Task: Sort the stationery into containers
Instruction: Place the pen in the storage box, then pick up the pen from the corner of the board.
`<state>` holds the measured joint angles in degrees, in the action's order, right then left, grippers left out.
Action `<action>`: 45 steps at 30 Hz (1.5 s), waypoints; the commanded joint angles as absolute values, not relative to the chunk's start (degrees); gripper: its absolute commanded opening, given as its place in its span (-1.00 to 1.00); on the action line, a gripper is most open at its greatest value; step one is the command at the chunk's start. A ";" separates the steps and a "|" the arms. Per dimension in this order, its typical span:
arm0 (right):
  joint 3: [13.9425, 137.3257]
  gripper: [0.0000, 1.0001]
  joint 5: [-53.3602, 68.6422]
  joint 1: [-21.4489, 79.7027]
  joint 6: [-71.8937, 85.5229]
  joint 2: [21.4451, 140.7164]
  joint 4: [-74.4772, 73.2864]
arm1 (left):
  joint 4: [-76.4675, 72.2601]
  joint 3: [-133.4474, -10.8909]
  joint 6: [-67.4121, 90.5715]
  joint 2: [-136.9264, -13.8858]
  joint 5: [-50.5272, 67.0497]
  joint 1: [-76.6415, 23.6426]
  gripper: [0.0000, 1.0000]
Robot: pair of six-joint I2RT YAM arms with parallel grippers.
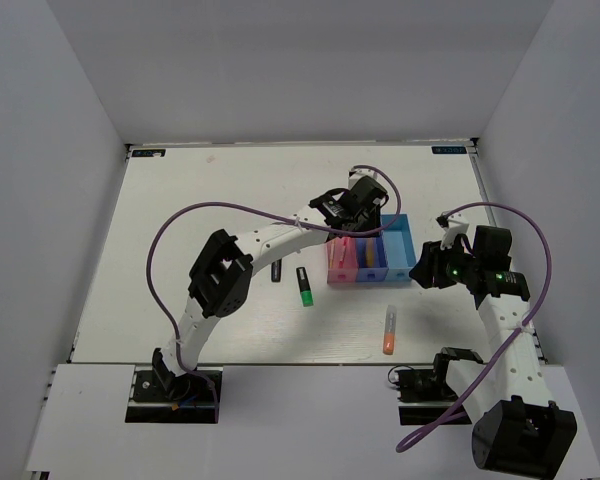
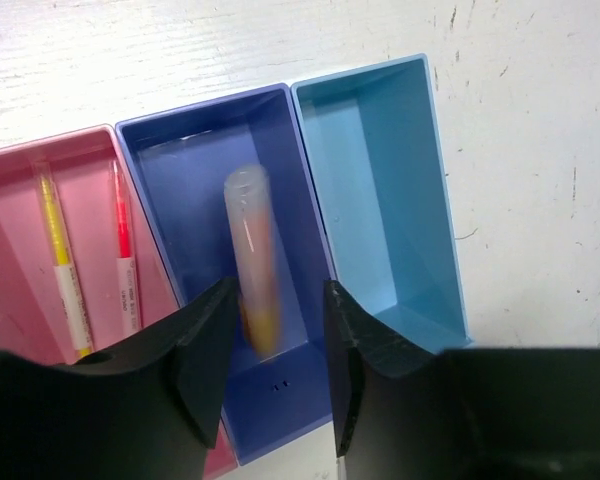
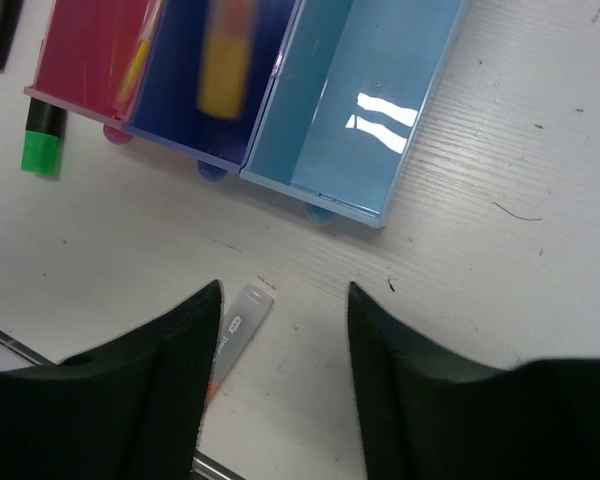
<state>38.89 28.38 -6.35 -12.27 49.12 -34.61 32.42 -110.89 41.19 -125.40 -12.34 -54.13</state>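
Observation:
Three joined bins stand mid-table: pink (image 1: 341,262), dark blue (image 1: 370,262), light blue (image 1: 398,250). My left gripper (image 2: 280,320) is open above the dark blue bin (image 2: 190,170). A blurred yellow-orange marker (image 2: 252,255) lies loose in that bin, between my fingers and clear of them. A thin yellow pen (image 2: 62,265) and a thin pink pen (image 2: 124,250) lie in the pink bin (image 2: 20,200). The light blue bin (image 2: 380,180) holds nothing. My right gripper (image 3: 283,300) is open over the table beside the grey-orange marker (image 3: 237,325).
A black marker with a green cap (image 1: 304,286) and a black marker (image 1: 277,270) lie on the table left of the bins. The grey-orange marker (image 1: 389,329) lies near the front edge. White walls enclose the table.

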 commanded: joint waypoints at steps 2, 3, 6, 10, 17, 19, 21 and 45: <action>40.43 -0.04 31.46 -6.42 -13.35 49.22 -35.67 | 31.38 -111.27 40.96 -124.46 -11.25 -53.96 0.02; 40.52 -0.08 32.25 -6.33 -14.75 49.74 -36.73 | 31.72 -111.27 40.78 -123.76 -11.25 -53.96 0.05; 41.13 -0.16 35.85 -6.07 -16.52 50.36 -39.37 | 32.34 -110.13 40.34 -121.65 -11.25 -53.96 0.08; 41.66 -0.30 40.86 -5.45 -20.29 50.10 -43.85 | 31.99 -103.90 38.94 -114.80 -11.51 -54.75 0.05; 39.90 -0.31 39.64 -2.38 -26.45 50.01 -50.62 | 33.83 -74.38 37.61 -89.32 -19.07 -56.95 -0.23; 39.99 -0.28 38.85 -0.62 -25.49 50.36 -49.75 | 35.76 -65.89 38.84 -83.24 -21.17 -56.86 -0.18; 40.34 -0.15 39.29 2.08 -25.84 51.94 -50.10 | 37.00 -61.46 40.51 -81.57 -22.06 -56.78 0.00; 39.72 0.46 36.32 6.15 -160.03 63.62 -76.81 | 43.59 -43.33 45.17 -65.31 -26.19 -59.59 0.14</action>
